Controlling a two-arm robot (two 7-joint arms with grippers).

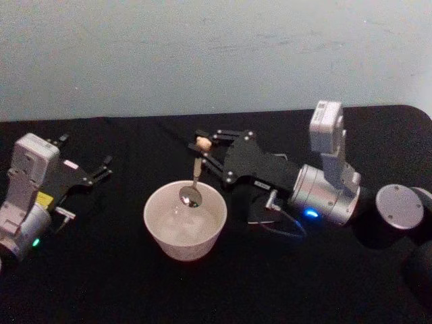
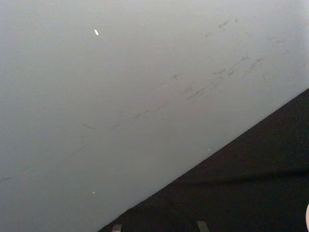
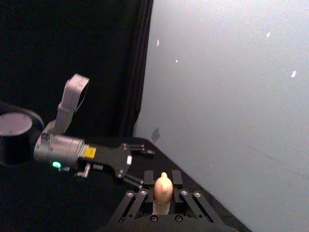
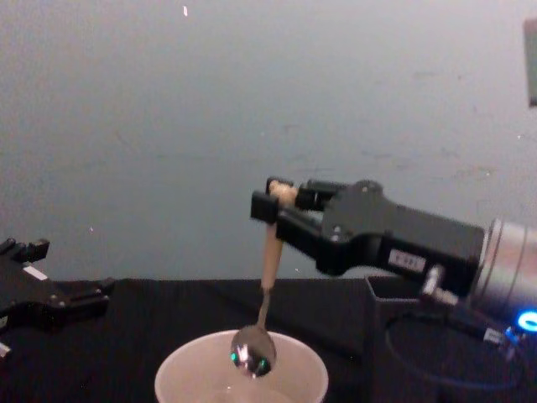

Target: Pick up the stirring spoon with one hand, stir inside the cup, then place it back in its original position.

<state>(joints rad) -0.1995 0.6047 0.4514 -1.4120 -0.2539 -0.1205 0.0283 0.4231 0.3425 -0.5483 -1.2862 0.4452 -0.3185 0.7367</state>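
Beige stirring spoon [image 1: 195, 173] between right gripper [image 1: 202, 144] fingers [image 1: 218, 133], over cup [image 1: 182, 247].

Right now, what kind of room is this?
Probably a robot test bench, not a kitchen: a black-draped table against a bare wall, and the right hand holding a spoon at a cup's mouth.

Table [image 1: 101, 283]: I see it is black and goes all the way across.
Wall [image 1: 202, 54]: I see it is pale grey, behind the table, with little scratches.
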